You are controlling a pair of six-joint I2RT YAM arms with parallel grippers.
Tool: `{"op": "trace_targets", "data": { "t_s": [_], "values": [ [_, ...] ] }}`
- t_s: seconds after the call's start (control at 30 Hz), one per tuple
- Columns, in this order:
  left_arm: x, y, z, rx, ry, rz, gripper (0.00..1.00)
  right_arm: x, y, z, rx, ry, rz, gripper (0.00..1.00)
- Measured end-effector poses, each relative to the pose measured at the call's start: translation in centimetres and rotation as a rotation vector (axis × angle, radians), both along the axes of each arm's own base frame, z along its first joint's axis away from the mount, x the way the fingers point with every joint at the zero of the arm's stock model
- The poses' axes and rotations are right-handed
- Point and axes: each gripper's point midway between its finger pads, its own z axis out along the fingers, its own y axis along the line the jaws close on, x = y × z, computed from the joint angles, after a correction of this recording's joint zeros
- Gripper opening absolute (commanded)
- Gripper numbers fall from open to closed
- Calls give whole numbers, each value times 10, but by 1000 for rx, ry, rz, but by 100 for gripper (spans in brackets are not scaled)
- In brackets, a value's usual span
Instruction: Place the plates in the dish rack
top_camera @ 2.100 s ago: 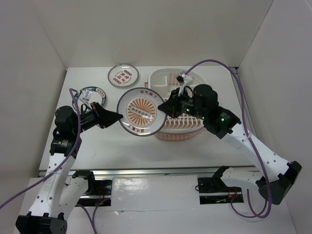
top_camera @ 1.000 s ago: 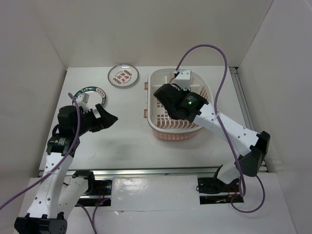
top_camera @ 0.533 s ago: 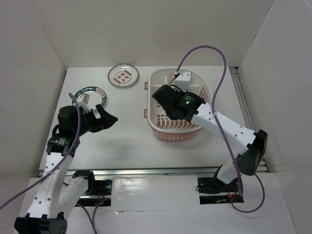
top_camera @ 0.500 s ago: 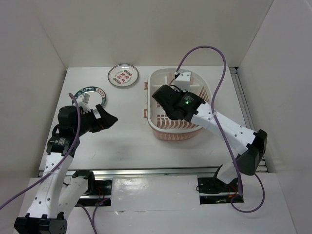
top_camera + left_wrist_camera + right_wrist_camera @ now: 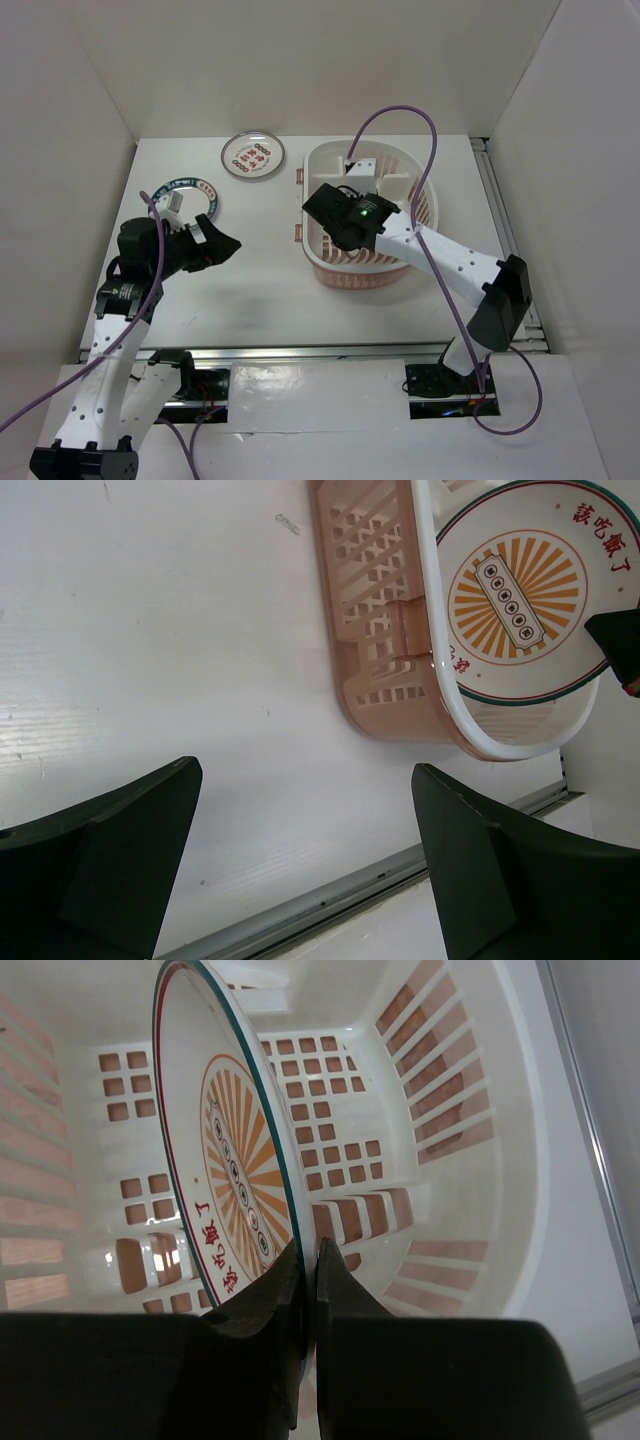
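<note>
Counter [image 5: 260, 295]: white, with white panels on 3 sides; it carries the dish rack and 2 plates lying flat.
Left arm [image 5: 125, 290]: rises from its base at the near left, with its wrist over the left part of the counter.
Left jaws: spread wide with nothing between them, hanging over bare counter well to the left of the rack. In the left wrist view the 2 dark fingers [image 5: 100, 865] frame the counter and the rack's end.
Right arm [image 5: 455, 265]: crosses from the near right, its wrist dipping into the rack from above.
Right jaws: closed on the rim of the sunburst plate. The right wrist view shows 1 finger on each face, pinching the near edge.
Sunburst plate [image 5: 235, 1160]: 1 of the 3 plates, white with an orange ray centre, red characters and a thin teal edge line. It stands on edge inside the rack with its face to the left of that view. Whether its lower edge rests on the grid floor cannot be told. From the left wrist its face [image 5: 515, 600] shows within the rack's white rim. In the top view the wrist hides it.
Dish rack [image 5: 365, 272]: oval, pale pink with a white rim, slotted walls and a grid floor, right of the counter's centre.
Teal-band plate [image 5: 195, 188]: flat on the counter at the left, just beyond the left wrist and partly hidden by it.
Red-character plate [image 5: 253, 155]: flat on the counter at the far edge, beyond and left of the rack, apart from it.
</note>
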Motion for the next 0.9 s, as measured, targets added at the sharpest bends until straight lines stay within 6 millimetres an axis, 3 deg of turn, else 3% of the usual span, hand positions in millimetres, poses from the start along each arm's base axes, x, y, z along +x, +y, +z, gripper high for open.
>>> {"op": "trace_targets", "data": {
  "t_s": [0.9],
  "values": [
    [2,5,0,0,0,21,100,-7,2,-25,-12,42,-5,0]
  ]
}}
